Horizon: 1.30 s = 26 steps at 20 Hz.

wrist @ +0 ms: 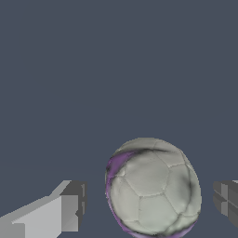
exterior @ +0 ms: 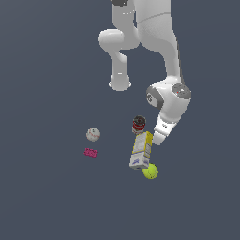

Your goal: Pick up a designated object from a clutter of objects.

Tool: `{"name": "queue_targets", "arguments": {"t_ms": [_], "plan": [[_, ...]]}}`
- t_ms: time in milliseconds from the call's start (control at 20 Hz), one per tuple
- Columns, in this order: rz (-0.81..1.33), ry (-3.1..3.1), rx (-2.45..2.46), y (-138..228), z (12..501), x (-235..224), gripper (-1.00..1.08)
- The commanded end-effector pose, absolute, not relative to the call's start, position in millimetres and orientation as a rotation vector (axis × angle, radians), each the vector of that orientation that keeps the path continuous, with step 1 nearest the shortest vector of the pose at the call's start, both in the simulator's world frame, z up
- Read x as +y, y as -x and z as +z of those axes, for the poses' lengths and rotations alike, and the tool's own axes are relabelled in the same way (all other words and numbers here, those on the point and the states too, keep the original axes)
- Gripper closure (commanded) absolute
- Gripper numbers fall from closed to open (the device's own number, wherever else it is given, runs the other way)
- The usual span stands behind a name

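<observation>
The small white-grey ball with purplish marks [wrist: 153, 188] fills the lower part of the wrist view and sits between my two fingers. My gripper [wrist: 149, 202] is open around it, with a gap showing on each side between the ball and the fingertips [wrist: 74, 204]. In the exterior view the gripper [exterior: 157, 139] is low, just to the exterior view's right of the yellow-white carton [exterior: 141, 151]. The ball itself is hidden there.
A red-black can [exterior: 138, 123] stands just behind the carton. A yellow-green tennis ball [exterior: 150, 172] lies at the carton's near end. A white baseball [exterior: 93, 134] and a magenta flat brick [exterior: 91, 152] lie further to the exterior view's left.
</observation>
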<state>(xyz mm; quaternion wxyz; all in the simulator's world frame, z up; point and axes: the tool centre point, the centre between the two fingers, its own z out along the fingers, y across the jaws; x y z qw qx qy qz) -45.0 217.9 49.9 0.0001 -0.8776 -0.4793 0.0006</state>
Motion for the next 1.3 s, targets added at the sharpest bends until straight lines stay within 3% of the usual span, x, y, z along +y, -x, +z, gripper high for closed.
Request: {"name": "queue_targets", "arguments": {"t_ms": [0, 200, 250, 900, 1250], "plan": [[0.001, 2.756, -1.507, 44.8, 41.1, 218.1, -0.92], [0.0, 2.756, -1.509, 44.6, 36.5, 218.4, -0.92], [0.0, 2.756, -1.509, 44.6, 36.5, 218.4, 1.08], [-0.002, 2.757, -1.508, 43.4, 40.0, 217.2, 1.08], [-0.001, 2.757, -1.508, 37.6, 66.3, 210.6, 1.08]]}}
